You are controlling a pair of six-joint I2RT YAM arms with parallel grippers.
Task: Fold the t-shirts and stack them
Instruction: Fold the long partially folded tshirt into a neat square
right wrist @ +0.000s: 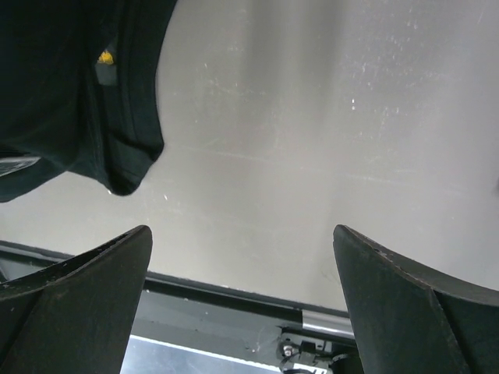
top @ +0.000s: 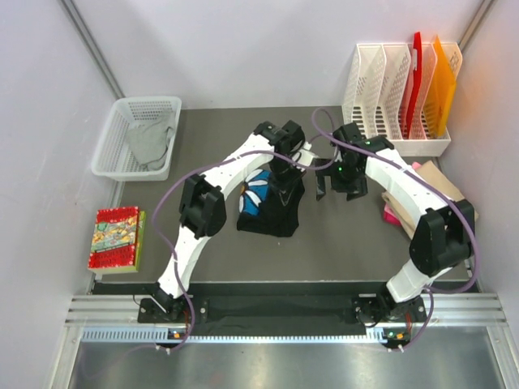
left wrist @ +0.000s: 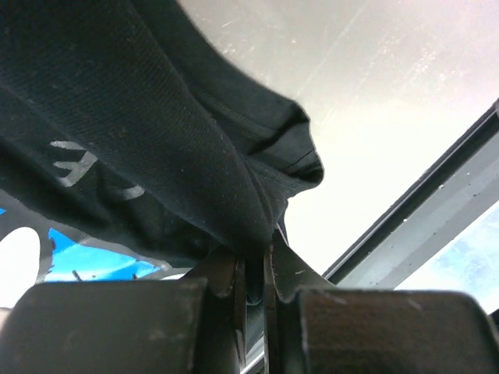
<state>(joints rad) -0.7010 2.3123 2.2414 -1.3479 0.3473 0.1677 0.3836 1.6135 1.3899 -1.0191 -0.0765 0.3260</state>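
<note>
The black t-shirt (top: 272, 207) with a white-blue daisy print hangs bunched from my left gripper (top: 283, 172), which is shut on its cloth above the table's middle. In the left wrist view the cloth (left wrist: 156, 117) is pinched between the jaws of my left gripper (left wrist: 257, 265). My right gripper (top: 339, 188) is open and empty, just right of the shirt. In the right wrist view, my right gripper (right wrist: 242, 257) sees a shirt corner with a gold mark (right wrist: 86, 86) hanging at the upper left. A grey shirt (top: 151, 139) lies in the basket. Tan and pink shirts (top: 405, 194) lie under the right arm.
A white mesh basket (top: 118, 146) stands at the back left. A red patterned packet (top: 116, 237) lies at the left edge. A white file rack (top: 397, 97) with red and orange folders stands at the back right. The dark mat (top: 340, 243) lies under the arms.
</note>
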